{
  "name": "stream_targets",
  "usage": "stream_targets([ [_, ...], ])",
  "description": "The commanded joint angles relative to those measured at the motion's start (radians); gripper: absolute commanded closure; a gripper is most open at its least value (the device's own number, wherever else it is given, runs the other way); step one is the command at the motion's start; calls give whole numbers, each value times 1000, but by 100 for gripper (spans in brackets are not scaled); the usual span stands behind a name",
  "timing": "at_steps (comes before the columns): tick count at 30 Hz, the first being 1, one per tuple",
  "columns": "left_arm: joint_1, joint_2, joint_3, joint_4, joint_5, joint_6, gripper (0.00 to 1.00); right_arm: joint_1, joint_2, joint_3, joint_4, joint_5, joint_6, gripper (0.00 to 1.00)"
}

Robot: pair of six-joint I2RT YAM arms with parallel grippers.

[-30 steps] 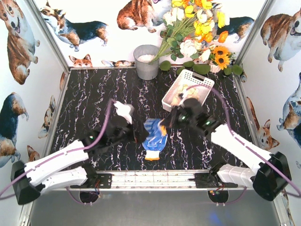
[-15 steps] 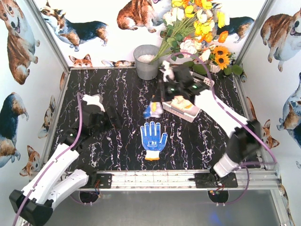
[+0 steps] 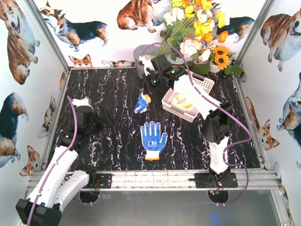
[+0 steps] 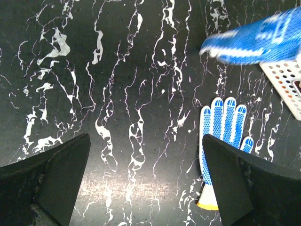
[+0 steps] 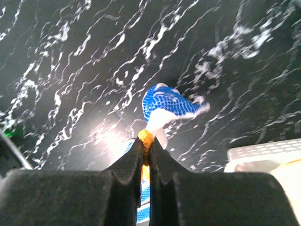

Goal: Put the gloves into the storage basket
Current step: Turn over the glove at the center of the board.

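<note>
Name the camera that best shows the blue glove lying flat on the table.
The top external view: the flat blue glove shows whole, dotted side up, orange cuff included. The left wrist view catches its fingers and palm, cuff partly covered. The right wrist view shows instead the other blue glove, pinched in the right gripper.

Bright, even light from above fills the top view, and the black white-veined marble tabletop (image 3: 108,94) carries little shadow. In the left wrist view a soft sheen lies on its near part, and the hanging blue dotted knit glove (image 4: 254,40) is smeared by motion blur. In the right wrist view white glare marks the tabletop, the white perforated plastic basket (image 5: 263,150) is washed out, and the black foam fingers (image 5: 127,169) of the right gripper (image 5: 146,143) are out of focus.
</note>
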Motion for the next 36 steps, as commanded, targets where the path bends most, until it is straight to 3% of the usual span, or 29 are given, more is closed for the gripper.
stream_targets([
  [1, 22, -4, -13, -5, 27, 15, 0, 0, 36, 179, -142, 123, -177, 100],
  [5, 27, -9, -18, -7, 19, 15, 0, 32, 60, 208, -169, 182, -248, 100],
  [11, 31, -17, -56, 6, 8, -13, 0, 130, 111, 115, -141, 129, -264, 100],
  [21, 35, -67, -153, 43, -29, -89, 0, 228, 188, -28, -65, -164, -146, 100],
  [23, 35, -95, -175, 48, -40, -109, 0, 234, 168, -101, 0, -216, -106, 92],
  [27, 36, -146, -225, 74, -32, -153, 1, 234, 100, -226, 136, -293, -14, 63],
  [30, 36, -136, -263, 133, 41, -178, 4, 233, 28, -298, 214, -286, 54, 49],
  [36, 36, -55, -342, 403, 262, -215, 16, 183, -142, -475, 337, -176, 385, 43],
])
